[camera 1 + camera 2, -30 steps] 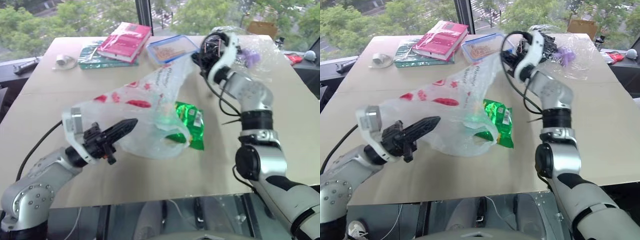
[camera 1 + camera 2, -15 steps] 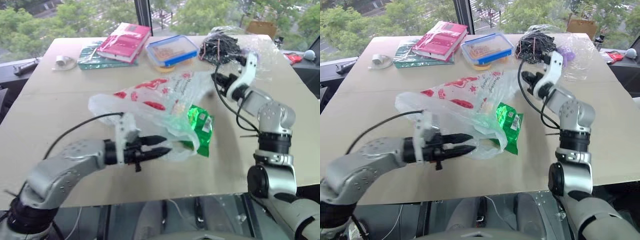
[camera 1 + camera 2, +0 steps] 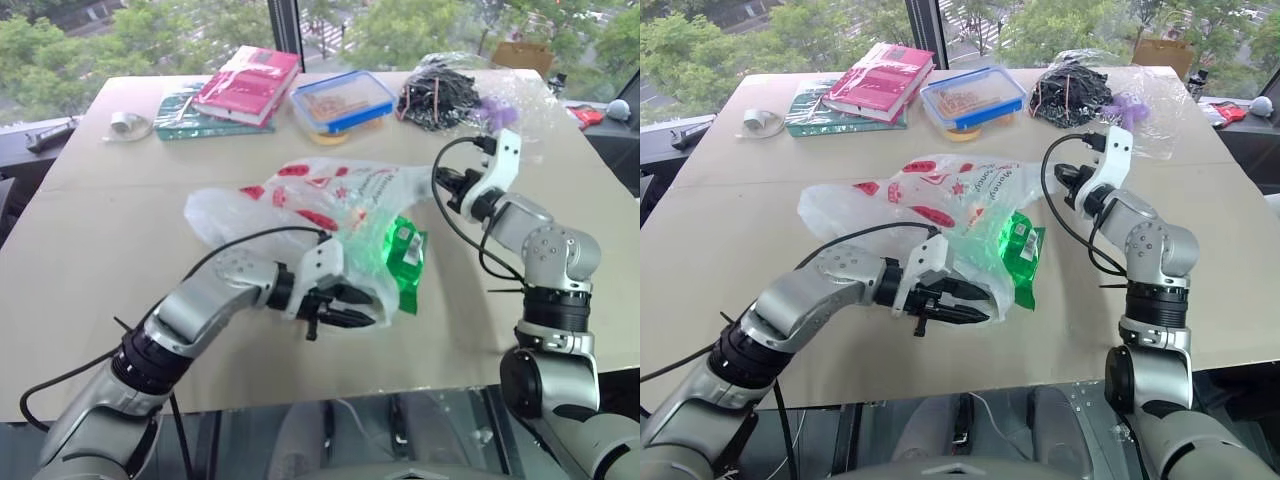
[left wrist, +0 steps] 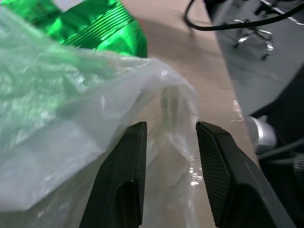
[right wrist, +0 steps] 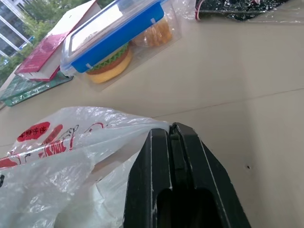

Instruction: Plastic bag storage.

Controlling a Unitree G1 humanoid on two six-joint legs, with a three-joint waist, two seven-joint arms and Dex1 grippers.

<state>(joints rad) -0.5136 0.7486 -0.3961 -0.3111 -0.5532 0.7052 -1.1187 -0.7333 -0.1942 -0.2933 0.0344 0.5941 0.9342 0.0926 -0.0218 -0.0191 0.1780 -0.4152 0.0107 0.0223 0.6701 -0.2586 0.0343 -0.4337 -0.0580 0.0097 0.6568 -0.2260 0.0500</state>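
Left fingers (image 4: pixel 124 180) parted around crinkly near edge of plastic bag (image 3: pixel 330 205), thin translucent film bunched between them. Right gripper (image 5: pixel 173 137) pinched shut on bag's far corner. Shiny green snack packet (image 3: pixel 403 250) just beyond left fingertips; bare tan table (image 3: pixel 110 230) to its right.

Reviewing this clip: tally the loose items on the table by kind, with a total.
Bags: 2, the plastic bag and the clear bag of black cables
Books: 2, the red book on the green book
Snack packets: 1, green
Lidded food containers: 1, blue-lidded
Tape rolls: 1, white
Wrapped foods: 2, the burger and the bread
Purple items: 1
Total: 10
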